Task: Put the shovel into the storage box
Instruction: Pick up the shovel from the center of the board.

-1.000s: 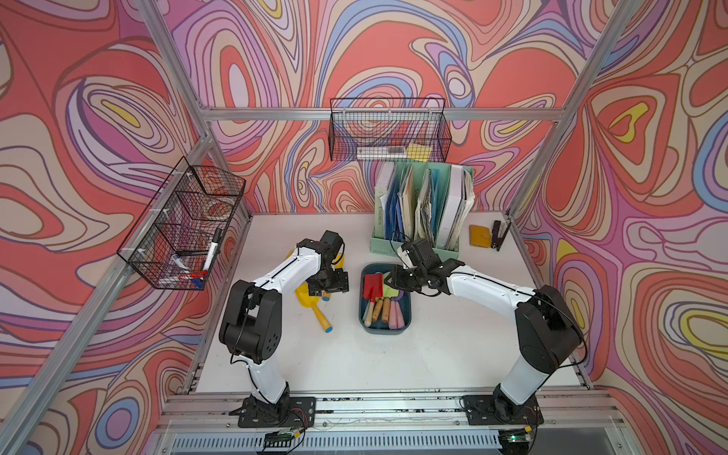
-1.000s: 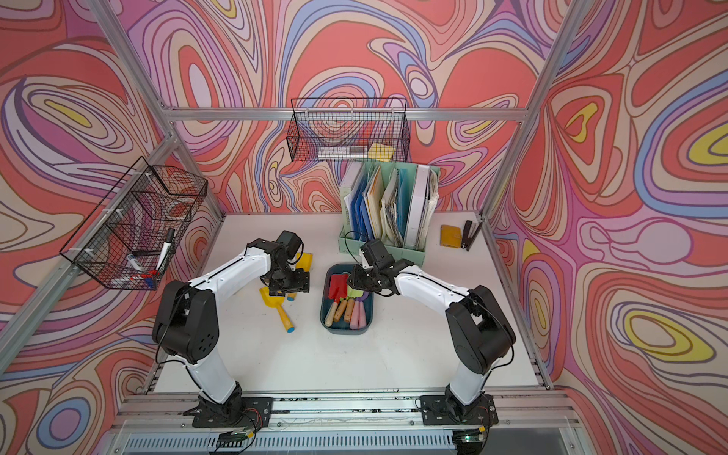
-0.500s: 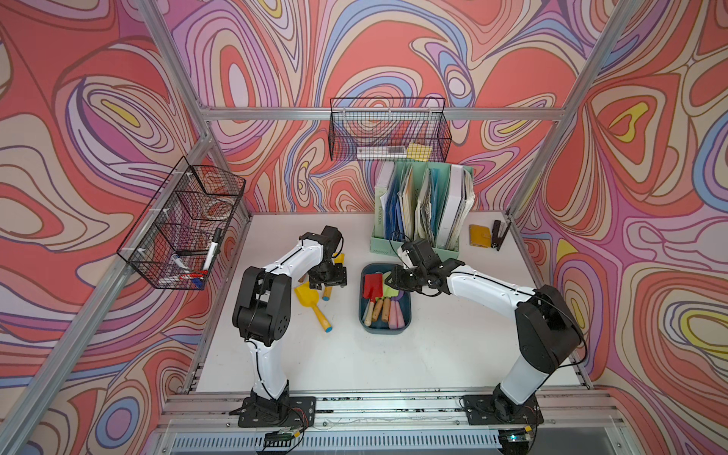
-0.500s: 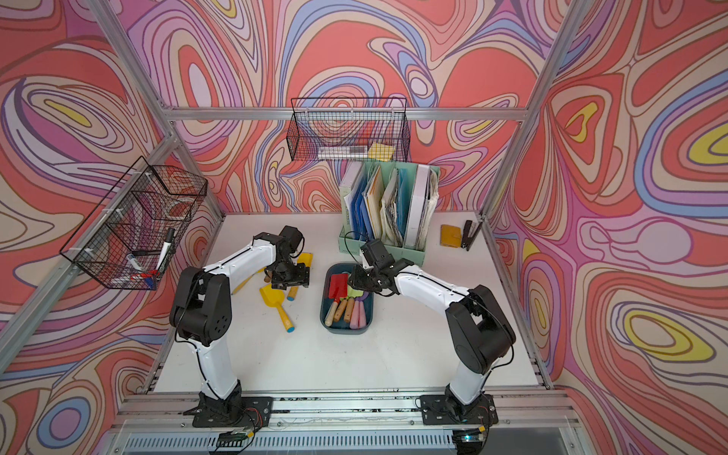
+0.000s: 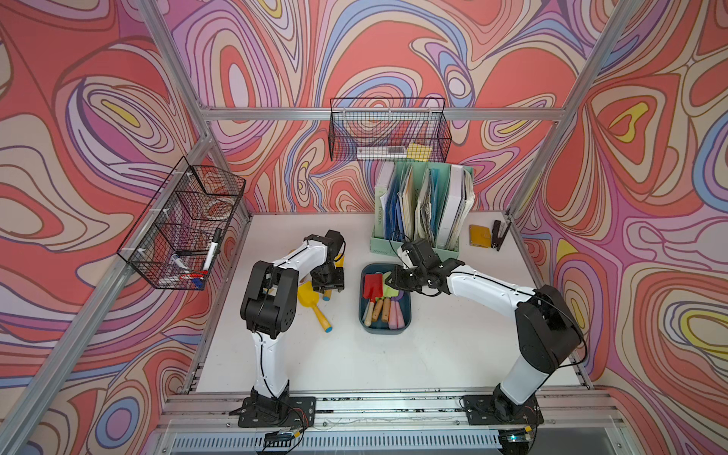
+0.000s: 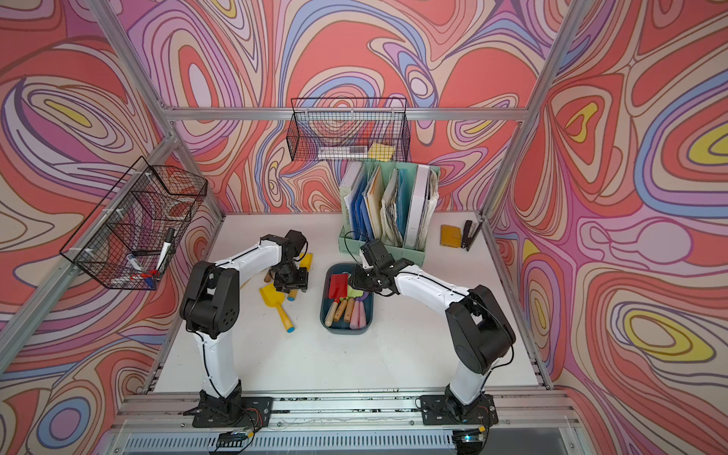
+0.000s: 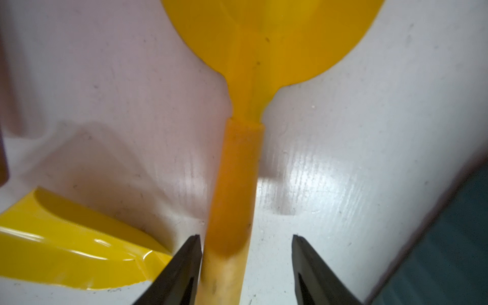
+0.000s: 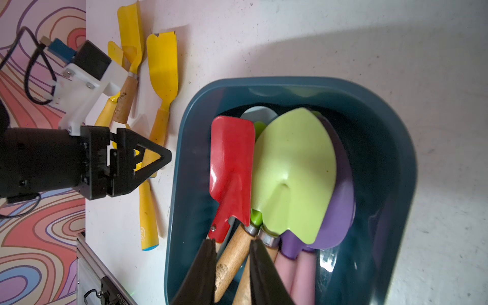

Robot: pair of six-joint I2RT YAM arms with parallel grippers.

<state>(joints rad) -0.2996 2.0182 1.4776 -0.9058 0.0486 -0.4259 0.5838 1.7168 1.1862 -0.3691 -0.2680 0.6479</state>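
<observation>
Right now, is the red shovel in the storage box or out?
In: the red shovel lies inside the storage box, within its rim.

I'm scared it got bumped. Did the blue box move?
No. The storage box sits in the same spot, just in front of the mint-green file organiser.

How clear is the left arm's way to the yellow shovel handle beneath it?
Likely yes, clear: the left pincer straddles the yellow shovel handle, jaws open, bare table either side. Another yellow shovel's blade lies close beside one finger, not between.
</observation>
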